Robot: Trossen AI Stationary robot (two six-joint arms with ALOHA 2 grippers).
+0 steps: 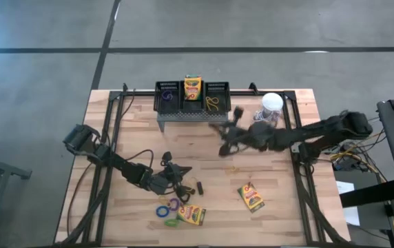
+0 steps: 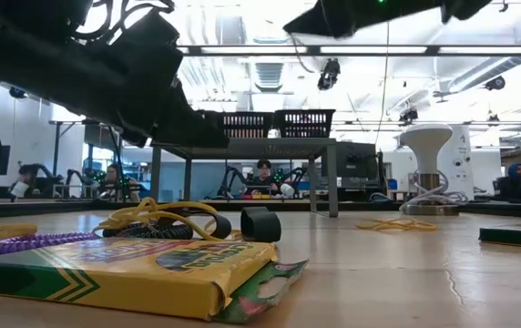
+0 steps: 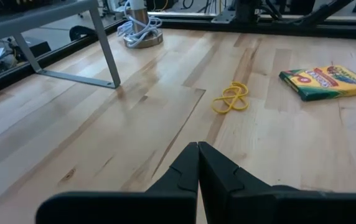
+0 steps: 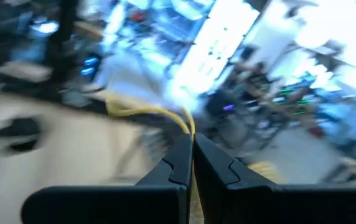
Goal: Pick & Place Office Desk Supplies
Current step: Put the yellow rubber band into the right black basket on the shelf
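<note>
Three black mesh bins [image 1: 192, 96] stand on a grey stand at the table's far middle. The middle bin holds a crayon box [image 1: 192, 88], the left a purple loop [image 1: 167, 97], the right a yellow loop [image 1: 213, 103]. My right gripper [image 1: 221, 131] hovers just in front of the stand, shut on a yellow elastic loop [image 4: 142, 111]. Another yellow loop [image 1: 233, 168] lies flat on the table. Crayon boxes [image 1: 251, 197] [image 1: 191, 215] lie flat near the front. My left gripper [image 3: 198, 146] is shut on nothing, low over the table near coloured loops [image 1: 168, 209]. My right gripper pinches the yellow loop between its two fingertips, on a strand [image 4: 187, 127] of it. The rest of the loop trails away from the fingertips, clear of the table. The view is blurred, so I cannot tell whether one strand or two is caught.
A white round-topped object [image 1: 271, 103] with a coiled cable stands at the far right. A small black cylinder [image 2: 260, 223] and a black loop [image 2: 197, 228] lie by a yellow loop [image 2: 151, 214] under my left gripper. Bare wood lies between the stand and the front boxes.
</note>
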